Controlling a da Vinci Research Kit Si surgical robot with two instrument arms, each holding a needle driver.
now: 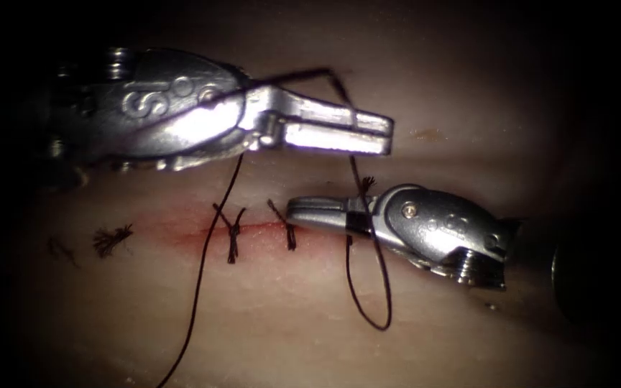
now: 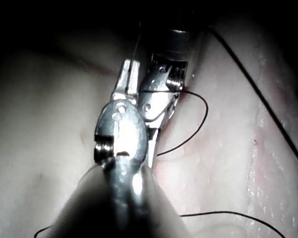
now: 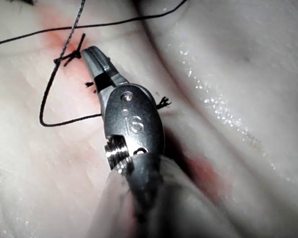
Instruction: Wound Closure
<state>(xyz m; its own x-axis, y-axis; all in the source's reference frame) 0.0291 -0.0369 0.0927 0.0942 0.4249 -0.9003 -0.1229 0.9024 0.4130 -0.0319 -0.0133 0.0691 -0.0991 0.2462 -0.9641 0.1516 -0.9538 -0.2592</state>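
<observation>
dark thread (image 1: 210, 237) ran over the left tool (image 1: 379, 133), crossed its jaws near their tips, dropped past the right tool (image 1: 292, 210) and hung in a loop below that tool's wrist. another length fell from under the left tool, across the cut (image 1: 203, 231), and off toward the near edge of the tissue (image 1: 468, 338). the left tool's jaws lay pressed together, and whether they pinched the thread or it only lay across them could not be told. the right tool's jaws sat closed, tips just beside the nearest knot (image 1: 289, 233); the thread passed behind them close to the hinge, and a grip on it could not be made out. a second knot (image 1: 233, 233) stood further out beyond the right tool's tips, both on the cut amid red fluid (image 1: 181, 228). frayed thread ends (image 1: 111, 241) lay further left still. no needle could be made out near either tool.
</observation>
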